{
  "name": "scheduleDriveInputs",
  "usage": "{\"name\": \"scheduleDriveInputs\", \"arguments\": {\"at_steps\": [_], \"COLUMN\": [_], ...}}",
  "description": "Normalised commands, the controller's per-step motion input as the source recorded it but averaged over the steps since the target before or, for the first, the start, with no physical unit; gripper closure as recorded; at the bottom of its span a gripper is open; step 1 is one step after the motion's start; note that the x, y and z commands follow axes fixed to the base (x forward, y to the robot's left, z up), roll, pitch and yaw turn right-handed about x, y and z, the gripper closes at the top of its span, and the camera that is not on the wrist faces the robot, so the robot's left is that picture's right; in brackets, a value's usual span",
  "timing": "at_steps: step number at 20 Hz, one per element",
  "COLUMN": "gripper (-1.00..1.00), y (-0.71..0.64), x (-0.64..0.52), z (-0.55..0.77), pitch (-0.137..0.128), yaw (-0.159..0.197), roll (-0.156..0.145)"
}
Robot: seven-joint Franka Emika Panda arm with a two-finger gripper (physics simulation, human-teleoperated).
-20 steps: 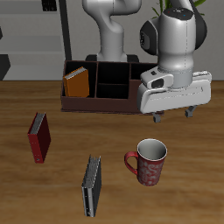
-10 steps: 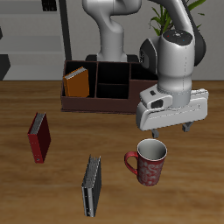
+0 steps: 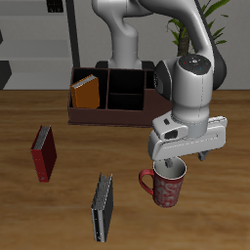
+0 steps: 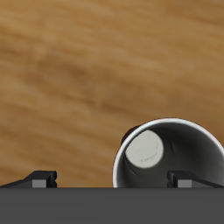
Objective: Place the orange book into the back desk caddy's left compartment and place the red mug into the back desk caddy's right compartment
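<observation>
Now gripper (image 3: 182,162) hanging just above red mug (image 3: 166,183), jaws standing open, holding nothing. Mug sitting upright on table (image 3: 59,210), well apart from back desk caddy (image 3: 114,93). Looking hard, smooth, maybe slippery; pinching rim wall seems best.

I see a matt wood-grain bench (image 3: 39,215), a glossy red mug (image 3: 164,184) with smooth pale inside, and smooth white plastic-looking arm casing (image 3: 191,88).

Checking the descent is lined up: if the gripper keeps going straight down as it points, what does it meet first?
Probably the red mug: the gripper hangs right above its rim, though exact alignment is uncertain.
</observation>
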Motion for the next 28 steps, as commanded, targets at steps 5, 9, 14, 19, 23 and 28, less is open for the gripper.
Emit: {"name": "scheduleDriveInputs", "arguments": {"at_steps": [5,9,14,19,23,28], "gripper": [-1.00,1.00,1.00,1.00,1.00,1.00], "y": [0.01,0.04,0.01,-0.07,-0.11,-0.06], "x": [-0.01,-0.08,-0.04,-0.06,0.02,-0.03], "z": [-0.23,-0.06,-0.02,-0.02,0.01,0.07], "pitch": [0.033,0.015,0.003,-0.001,-0.002,-0.017], "yaw": [0.025,-0.011,0.001,-0.009,-0.008,-0.004], "roll": [0.009,0.020,0.010,0.002,-0.014,-0.013]}}
